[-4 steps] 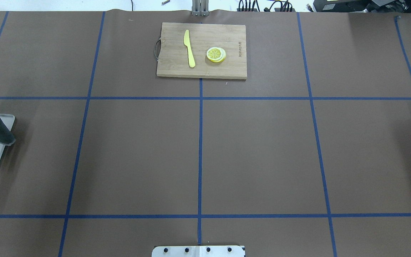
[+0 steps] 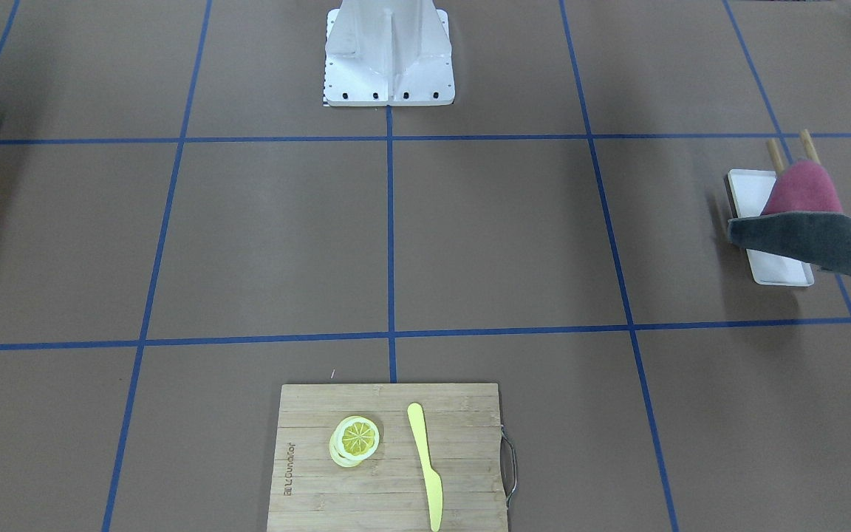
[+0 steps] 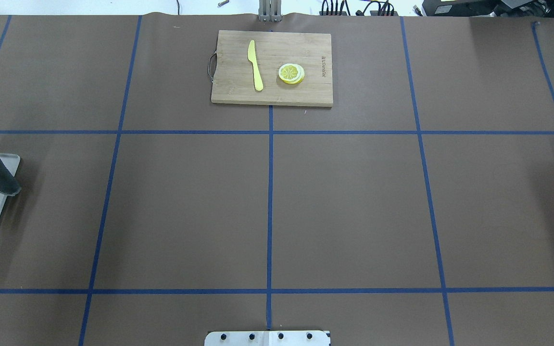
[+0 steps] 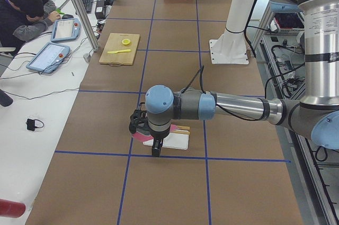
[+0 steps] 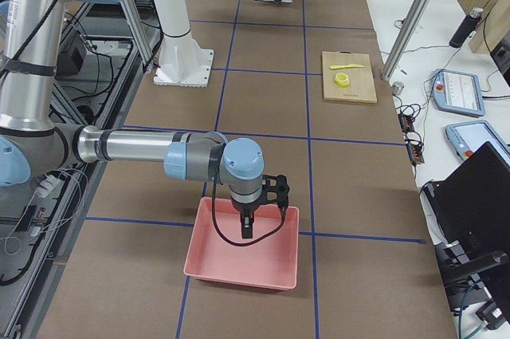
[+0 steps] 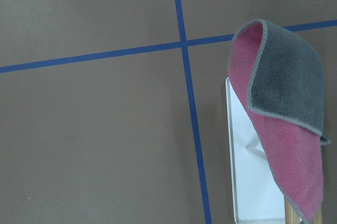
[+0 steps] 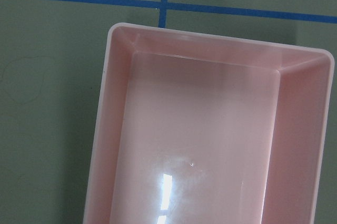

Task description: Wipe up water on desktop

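Well, the brown bench (image 3: 354, 206) lies under both arms. The left tool (image 4: 155, 148) hangs near the cloth (image 2: 813, 240), the right tool (image 5: 247, 227) over the pink bin (image 5: 263, 269); both are wide open.

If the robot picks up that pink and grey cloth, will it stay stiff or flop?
Probably flop: the cloth drapes and folds over the wooden sticks. It looks thin, so likely light. Its fuzzy surface should grip rather than slip, though a corner may drag across the white tray.
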